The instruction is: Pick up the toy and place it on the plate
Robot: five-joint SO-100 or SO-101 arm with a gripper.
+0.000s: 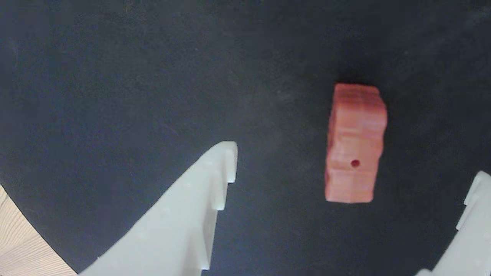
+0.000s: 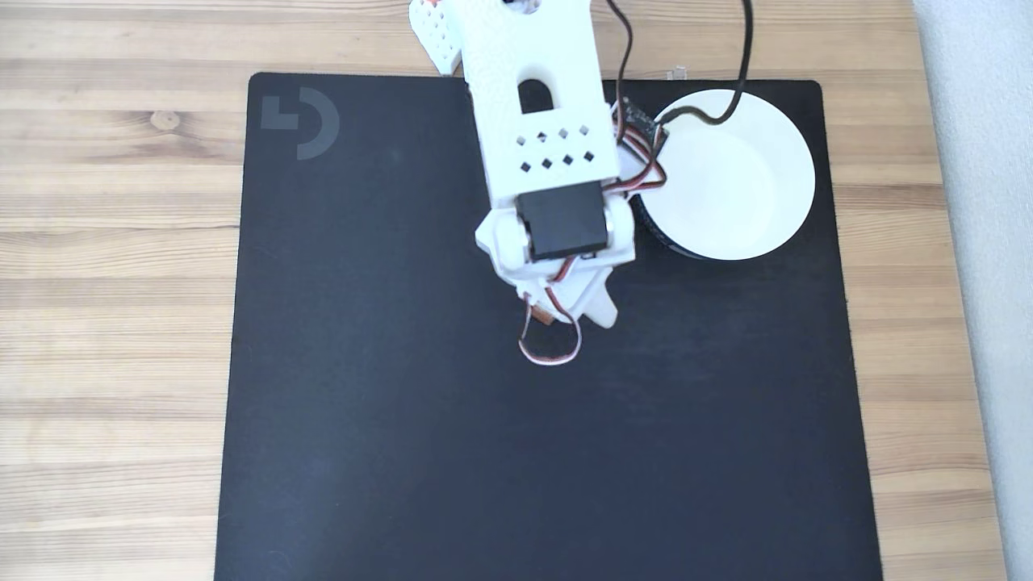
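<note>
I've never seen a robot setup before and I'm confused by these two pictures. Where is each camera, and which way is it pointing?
Wrist view: rides on the arm, looking down at the black mat; the toy lies between the open gripper's white fingers.
Fixed view: sits above the wooden table, looking straight down on the mat, the white arm and the plate.
Shared: both show the mat, the wood and parts of the arm.
</note>
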